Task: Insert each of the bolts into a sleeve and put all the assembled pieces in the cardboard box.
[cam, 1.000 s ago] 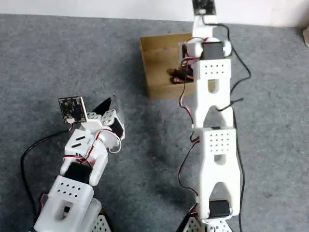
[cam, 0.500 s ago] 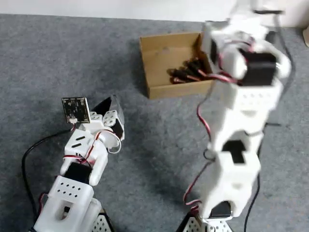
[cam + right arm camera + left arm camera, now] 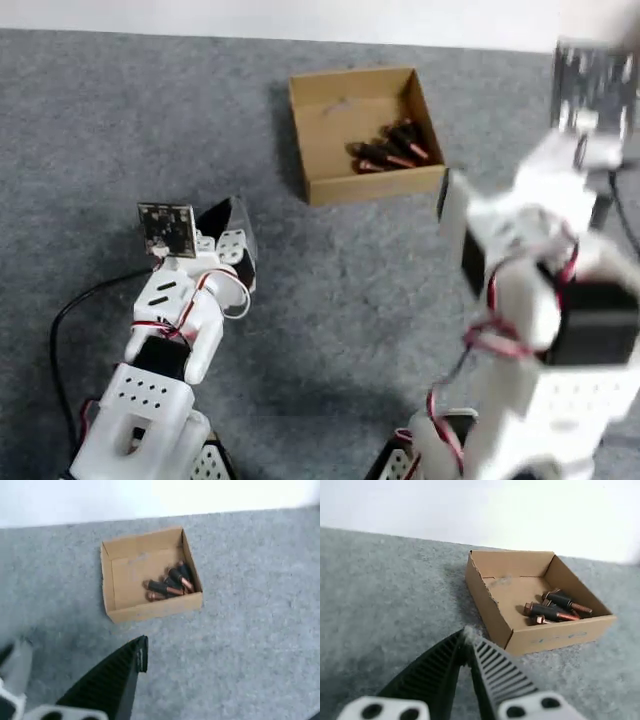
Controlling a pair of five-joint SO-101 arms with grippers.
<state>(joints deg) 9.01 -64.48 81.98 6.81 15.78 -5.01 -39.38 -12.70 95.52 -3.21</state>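
Left wrist view has the left pincer (image 3: 466, 638), tips together and empty, near the cardboard box (image 3: 555, 638) of overlapping sleeved bolts (image 3: 552, 609); the right pincer (image 3: 136, 659), out of this view, is open and empty.

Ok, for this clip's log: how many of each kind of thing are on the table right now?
cardboard box: 1
assembled pieces, in the box: 5 as best I can tell, since they overlap
robot arms: 2, the left arm and the right arm
Total: 8
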